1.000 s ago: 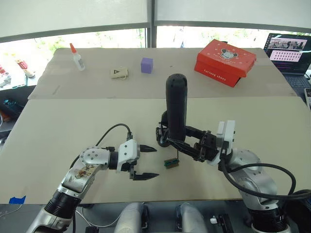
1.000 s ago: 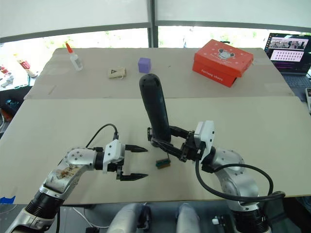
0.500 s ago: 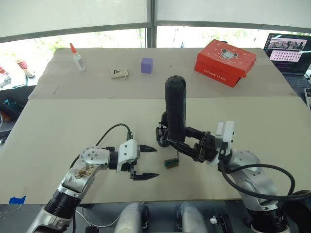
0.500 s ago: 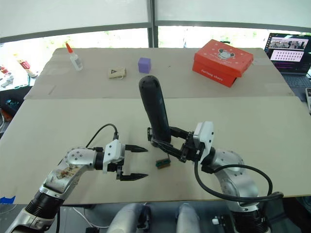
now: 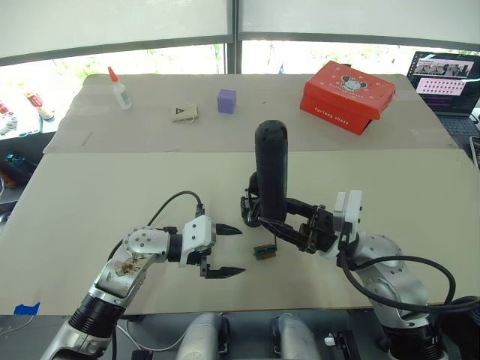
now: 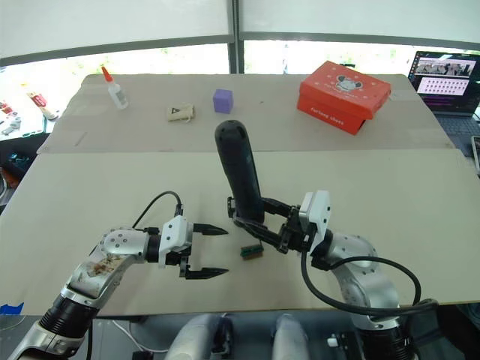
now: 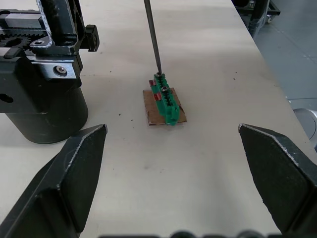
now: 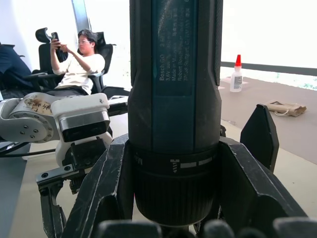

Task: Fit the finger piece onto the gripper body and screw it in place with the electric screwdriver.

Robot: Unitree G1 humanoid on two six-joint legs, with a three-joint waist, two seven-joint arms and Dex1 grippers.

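Hiding most of the gripper body (image 5: 253,202): the upright electric screwdriver (image 5: 271,169).

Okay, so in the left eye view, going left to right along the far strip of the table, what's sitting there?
Glue bottle → small tan pouch → purple cube → red box → laptop at the right edge.

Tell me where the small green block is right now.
The green block lies on the table between the two arms, just in front of the gripper body, with the bit of the electric screwdriver resting on it.
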